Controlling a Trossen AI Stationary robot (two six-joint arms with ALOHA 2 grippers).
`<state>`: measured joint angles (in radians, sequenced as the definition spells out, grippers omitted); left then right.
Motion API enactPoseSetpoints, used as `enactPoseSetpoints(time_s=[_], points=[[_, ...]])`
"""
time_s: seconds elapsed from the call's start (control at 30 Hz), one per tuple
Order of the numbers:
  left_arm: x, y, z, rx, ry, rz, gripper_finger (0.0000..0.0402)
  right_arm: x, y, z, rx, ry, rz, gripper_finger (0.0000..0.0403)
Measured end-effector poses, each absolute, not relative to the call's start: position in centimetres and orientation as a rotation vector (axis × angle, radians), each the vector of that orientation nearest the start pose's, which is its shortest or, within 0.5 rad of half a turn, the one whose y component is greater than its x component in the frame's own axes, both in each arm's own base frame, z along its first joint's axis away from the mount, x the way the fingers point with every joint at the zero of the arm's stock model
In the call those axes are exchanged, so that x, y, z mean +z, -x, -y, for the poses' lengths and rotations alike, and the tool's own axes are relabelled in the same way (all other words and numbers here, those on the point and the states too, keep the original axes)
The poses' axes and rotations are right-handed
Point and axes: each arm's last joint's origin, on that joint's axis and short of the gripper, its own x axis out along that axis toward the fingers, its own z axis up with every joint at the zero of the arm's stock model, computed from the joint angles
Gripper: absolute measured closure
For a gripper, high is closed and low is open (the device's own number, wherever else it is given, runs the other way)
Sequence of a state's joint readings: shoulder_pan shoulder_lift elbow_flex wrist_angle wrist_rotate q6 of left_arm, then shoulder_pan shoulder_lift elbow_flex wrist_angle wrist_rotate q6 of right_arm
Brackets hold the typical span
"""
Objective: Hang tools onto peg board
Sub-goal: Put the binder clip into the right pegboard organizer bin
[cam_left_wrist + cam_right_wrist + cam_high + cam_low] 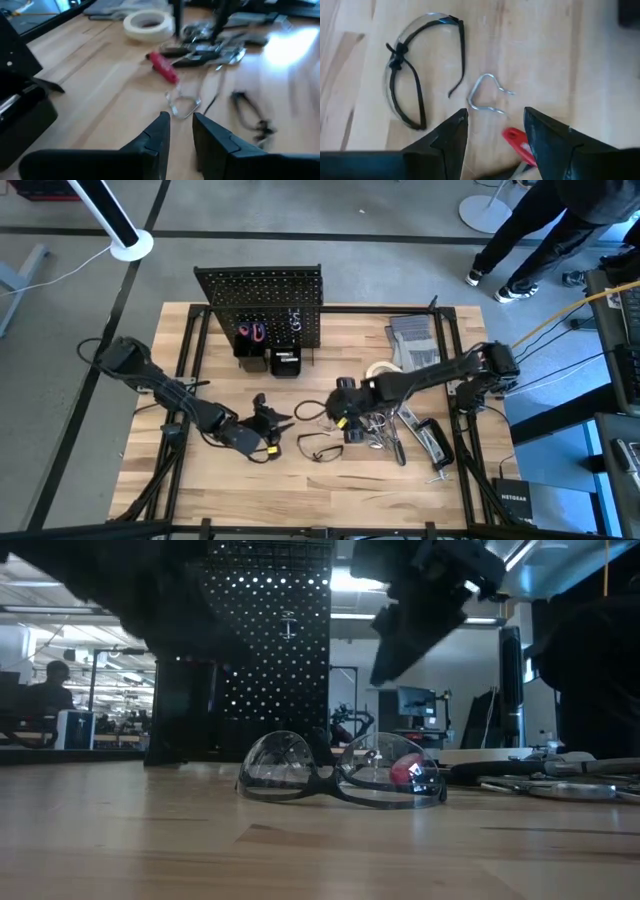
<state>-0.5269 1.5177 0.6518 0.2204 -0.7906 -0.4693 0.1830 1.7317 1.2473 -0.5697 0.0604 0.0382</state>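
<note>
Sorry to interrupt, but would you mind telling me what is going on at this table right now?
Two dark robot arms are sorting tools beside an upright black perforated peg board. The right gripper hovers, jaws open and empty, over a bent silver wire hook lying on the wooden table, next to the clear black-framed safety glasses. The left gripper points at the same hook with nothing between its fingers. A white tape roll and a red-handled tool lie loose nearby.

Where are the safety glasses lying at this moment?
In the high view the safety glasses lie on the table near its middle, between the left gripper and right gripper.
</note>
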Motion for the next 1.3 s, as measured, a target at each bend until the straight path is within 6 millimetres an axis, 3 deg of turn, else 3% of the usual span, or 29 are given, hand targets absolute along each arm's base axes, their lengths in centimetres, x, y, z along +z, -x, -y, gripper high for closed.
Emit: enactPoseSetpoints(time_s=[0.2,0.43,0.93,1.3], points=[[15.2,-25.4,12.2,0.285,0.028,-0.558,0.0329,17.6,-33.9,-6.0,-0.021,-0.08,-1.007,0.0216],[14.6,-25.0,12.0,0.291,0.025,-0.625,0.0329,14.2,-32.9,-4.8,-0.093,-0.203,-0.917,0.0237],[14.6,-24.9,12.0,0.292,0.029,-0.624,0.0329,11.6,-33.8,-4.5,-0.065,-0.23,-0.888,0.0258],[14.4,-24.8,11.9,0.294,0.028,-0.629,0.0329,11.9,-33.9,-4.5,-0.054,-0.22,-0.872,0.0389]])
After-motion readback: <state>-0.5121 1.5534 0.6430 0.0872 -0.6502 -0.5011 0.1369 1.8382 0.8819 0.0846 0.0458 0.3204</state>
